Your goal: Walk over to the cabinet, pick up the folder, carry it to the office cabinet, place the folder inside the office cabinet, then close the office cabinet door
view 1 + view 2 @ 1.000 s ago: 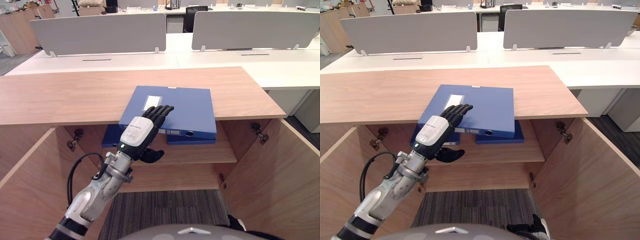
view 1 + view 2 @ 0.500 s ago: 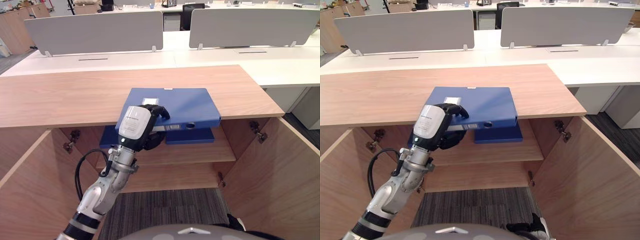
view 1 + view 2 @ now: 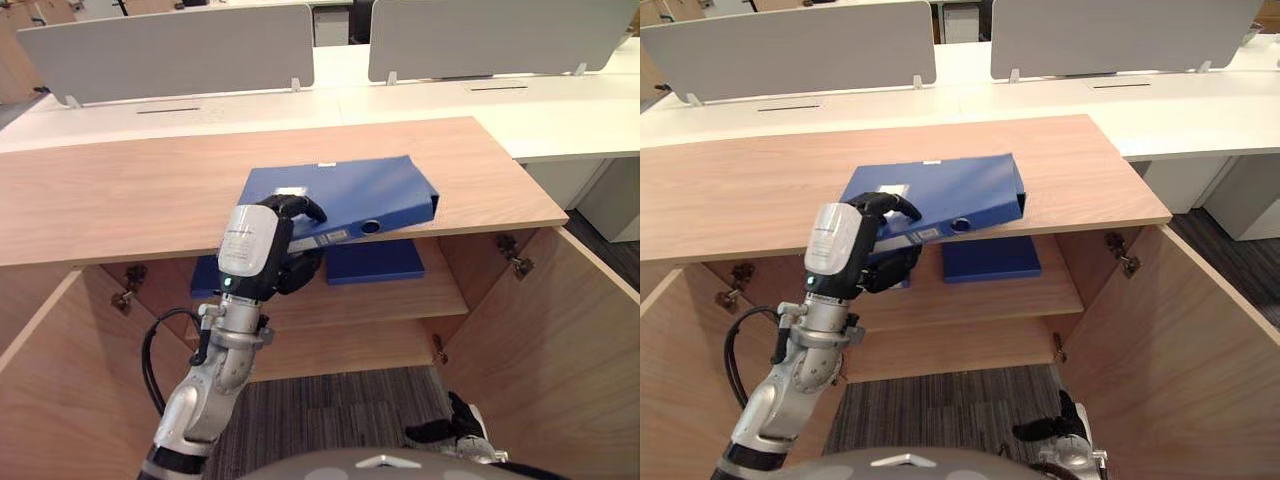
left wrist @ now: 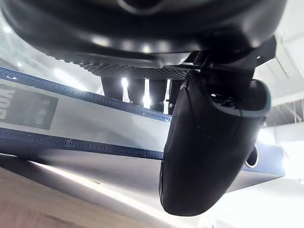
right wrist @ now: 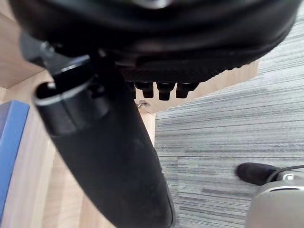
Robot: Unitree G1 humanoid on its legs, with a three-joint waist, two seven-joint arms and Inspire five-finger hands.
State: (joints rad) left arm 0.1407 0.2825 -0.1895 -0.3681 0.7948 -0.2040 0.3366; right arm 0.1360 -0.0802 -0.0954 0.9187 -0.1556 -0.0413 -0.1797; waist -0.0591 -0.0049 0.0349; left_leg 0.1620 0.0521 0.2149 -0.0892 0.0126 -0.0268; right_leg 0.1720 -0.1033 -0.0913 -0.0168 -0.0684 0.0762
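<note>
- The left hand (image 3: 256, 245) is reaching up from the lower left to the front edge of the wooden cabinet's worktop (image 3: 120, 195); it is clamping the blue folder (image 3: 345, 190) at the near left end of its spine.
- In the left wrist view the fingers (image 4: 137, 88) are curling over the folder's top face while the thumb (image 4: 209, 152) is pressing against the spine from below; the hand is closed firmly on the folder.
- The folder is sitting tilted, its spine facing the robot and overhanging the worktop's front edge; the gripped end is lower than the far right corner; whether its far edge is touching the wood cannot be told.
- The cabinet is standing with both doors swung wide, the right door (image 3: 560, 340) and the left door (image 3: 50, 400) angling out toward the robot.
- Inside, a second blue folder (image 3: 375, 262) is lying flat on the shelf (image 3: 350, 300), just under the held one and apart from it.
- The right hand (image 3: 1050, 428) is hanging low over the striped grey carpet (image 3: 330, 410), well apart from the cabinet; in its own wrist view the fingers (image 5: 164, 90) are lying relaxed and holding nothing.
- Behind the cabinet, white desks (image 3: 560, 115) are carrying grey divider screens (image 3: 170, 50).
</note>
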